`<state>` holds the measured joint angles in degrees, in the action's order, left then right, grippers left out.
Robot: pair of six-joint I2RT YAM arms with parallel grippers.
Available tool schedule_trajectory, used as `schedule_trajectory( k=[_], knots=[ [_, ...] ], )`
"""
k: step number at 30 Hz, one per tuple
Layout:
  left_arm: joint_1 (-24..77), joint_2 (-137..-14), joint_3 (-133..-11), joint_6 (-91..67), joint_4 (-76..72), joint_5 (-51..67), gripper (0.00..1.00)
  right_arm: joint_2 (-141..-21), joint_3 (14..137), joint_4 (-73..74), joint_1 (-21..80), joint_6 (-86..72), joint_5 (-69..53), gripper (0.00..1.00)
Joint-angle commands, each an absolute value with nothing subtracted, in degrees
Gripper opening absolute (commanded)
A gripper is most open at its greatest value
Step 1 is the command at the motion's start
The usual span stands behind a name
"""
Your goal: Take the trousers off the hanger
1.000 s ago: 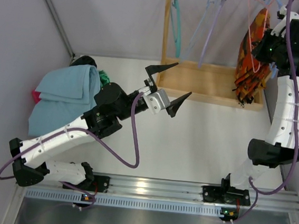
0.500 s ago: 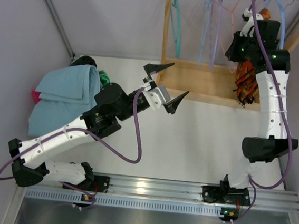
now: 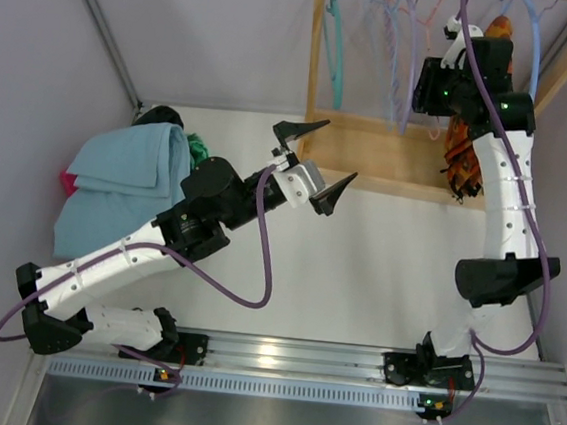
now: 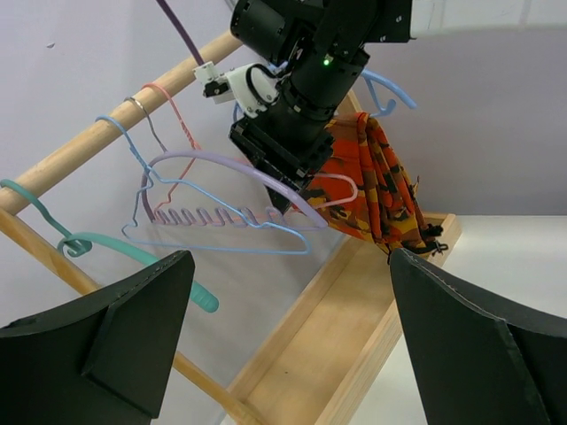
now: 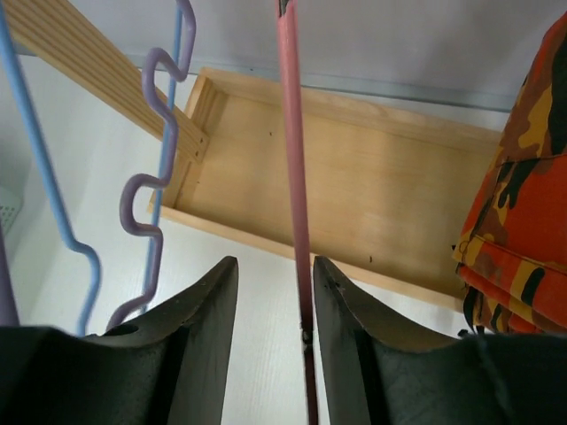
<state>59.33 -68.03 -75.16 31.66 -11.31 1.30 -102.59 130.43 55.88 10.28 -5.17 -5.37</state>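
The trousers [image 3: 462,154], orange with a dark camouflage print, are hanging folded over a hanger beside a pink one [image 5: 297,177] at about 1 o'clock in the overhead view, above the 3 o'clock end of the wooden tray [image 3: 389,157]. The right hand [image 5: 275,263] is reaching up among the hangers with its jaws standing partly apart. The pink hanger's bar is passing between them, close against the 3 o'clock finger, with daylight showing on the other side, so it is surrounding the bar rather than pinching it.

The left hand [image 3: 339,153] is hovering near the middle of the worktop, spread wide and holding nothing, well apart from the trousers and pointing toward 1 o'clock.

The chief risk is that loose hold. If the right arm is pulling or lifting while the jaws are slack, the bar is likely to slide through and set the hanger swinging on the rail [image 4: 89,142], which would make the cloth harder to catch.

The purple hanger [image 5: 151,177] and blue hanger [image 5: 53,204] are crowding in just beside the fingers at 9 o'clock. A sideways move could hook one and drag it along or tangle the lot.

With the left hand so far off, nothing is bracing the trousers. If they are slipping free unattended, they would probably be dropping into the tray in a heap.
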Motion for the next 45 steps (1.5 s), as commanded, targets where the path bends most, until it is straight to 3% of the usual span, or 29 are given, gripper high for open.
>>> schedule_trajectory(
  k=[1, 6, 10, 15, 24, 31, 38, 45],
  knots=[
    [59.15, -68.12, -76.82, 31.47, -9.59, -1.58, 0.98, -97.92, 129.38, 53.08, 8.97, -5.1, -6.15, 0.41],
    [59.15, -68.38, -74.45, 31.37, -8.96, -1.4, 0.98, -91.95, 125.25, 54.67, 6.33, -5.36, -9.3, 0.52],
    [59.15, -68.82, -73.65, 31.9, -8.96, -2.2, 0.98, -85.97, 118.32, 55.2, 4.49, -4.13, -13.79, 0.82],
    [59.15, -68.91, -72.6, 31.55, -8.97, -1.93, 0.98, -77.54, 113.03, 54.4, 3.43, -2.9, -17.22, 0.99],
    [59.15, -70.57, -74.18, 26.99, -6.95, -1.32, 0.98, -78.31, 122.42, 59.33, -13.17, -2.99, -27.5, 0.99],
    [59.24, -71.37, -76.11, 21.1, -4.92, -0.26, 0.98, -84.19, 123.84, 52.22, -30.13, -12.1, -42.35, 0.99],
    [59.15, -71.46, -76.55, 20.39, -4.57, -0.26, 0.98, -91.22, 123.75, 43.95, -32.34, -19.15, -43.76, 0.99],
    [59.15, -71.63, -75.76, 21.0, -4.57, -0.26, 0.98, -93.69, 115.17, 24.47, -32.08, -34.6, -56.49, 0.93]
  ],
)
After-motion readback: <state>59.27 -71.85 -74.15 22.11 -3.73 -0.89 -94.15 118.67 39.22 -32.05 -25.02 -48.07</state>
